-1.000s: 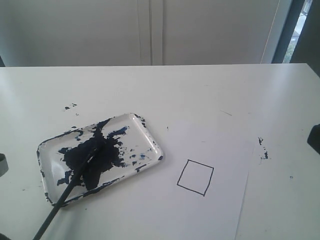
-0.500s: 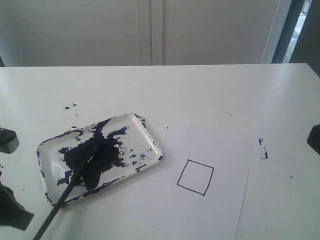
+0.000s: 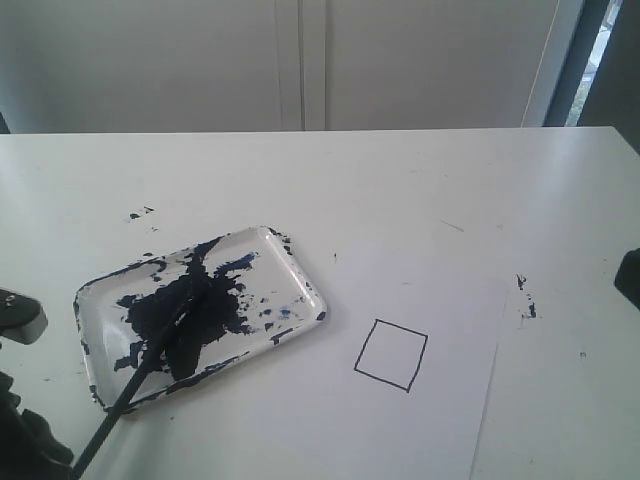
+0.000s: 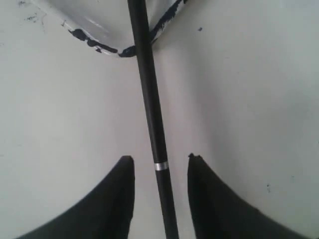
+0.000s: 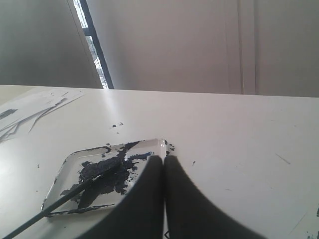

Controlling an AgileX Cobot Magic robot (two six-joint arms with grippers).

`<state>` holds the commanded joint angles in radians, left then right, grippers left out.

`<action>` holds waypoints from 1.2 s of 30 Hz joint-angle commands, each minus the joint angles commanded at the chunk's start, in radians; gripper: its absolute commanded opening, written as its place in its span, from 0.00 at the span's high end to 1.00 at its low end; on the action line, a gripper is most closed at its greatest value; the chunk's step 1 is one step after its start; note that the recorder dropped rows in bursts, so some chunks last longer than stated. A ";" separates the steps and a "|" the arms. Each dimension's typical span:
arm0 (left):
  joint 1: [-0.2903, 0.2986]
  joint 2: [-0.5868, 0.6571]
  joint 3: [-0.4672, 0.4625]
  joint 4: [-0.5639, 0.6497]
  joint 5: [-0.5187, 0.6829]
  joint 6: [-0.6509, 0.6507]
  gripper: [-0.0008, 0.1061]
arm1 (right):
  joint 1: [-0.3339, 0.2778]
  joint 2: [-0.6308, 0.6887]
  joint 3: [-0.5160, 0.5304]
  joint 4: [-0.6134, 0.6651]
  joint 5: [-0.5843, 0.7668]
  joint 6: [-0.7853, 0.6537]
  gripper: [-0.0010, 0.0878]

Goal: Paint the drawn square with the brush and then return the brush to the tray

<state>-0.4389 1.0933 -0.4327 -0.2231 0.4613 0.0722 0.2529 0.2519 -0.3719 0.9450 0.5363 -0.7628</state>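
While set astride the brush, not clamped on it: left pincer apart, one dark finger to each side of the black handle, a strip of pale tabletop showing in both gaps. No contact visible between fingers and handle. Level with the fingertips, a thin silver band on the stick. Farther along, across a paint-smeared corner of the tray.

From the exterior view: white tray left of centre on the tabletop, set askew, smeared with a big navy-black blotch and smaller flecks along the rim. Brush tip down in that blotch, shaft slanting over the near left corner of the rim and out above the tabletop to the lower left edge of the view, beside the dark bulk of the left arm. Right of the tray and apart from it, a white sheet bearing a drawn square, outline only, blank inside. Dark specks behind the tray, further smears just past the sheet's right edge.

Right pincer pressed together, fingers meeting along a thin seam, nothing between them, well apart from brush and tray. At the right edge of the exterior view, only a dark piece, too little to tell which part.
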 joint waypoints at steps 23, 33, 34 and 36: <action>-0.093 0.105 0.000 0.233 -0.091 -0.332 0.62 | 0.000 0.000 0.000 0.000 0.015 0.000 0.99; -0.093 0.107 0.000 0.133 -0.073 -0.231 0.62 | 0.000 0.000 0.000 0.000 0.013 0.000 0.99; -0.093 0.118 0.000 0.133 -0.073 -0.231 0.62 | 0.000 0.000 0.000 0.000 0.013 0.000 0.99; -0.093 0.153 0.000 0.129 -0.070 -0.226 0.62 | 0.000 0.000 0.000 0.000 0.013 0.000 0.99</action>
<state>-0.5317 1.2460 -0.4327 -0.0941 0.3910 -0.1542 0.2529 0.2519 -0.3719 0.9450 0.5490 -0.7628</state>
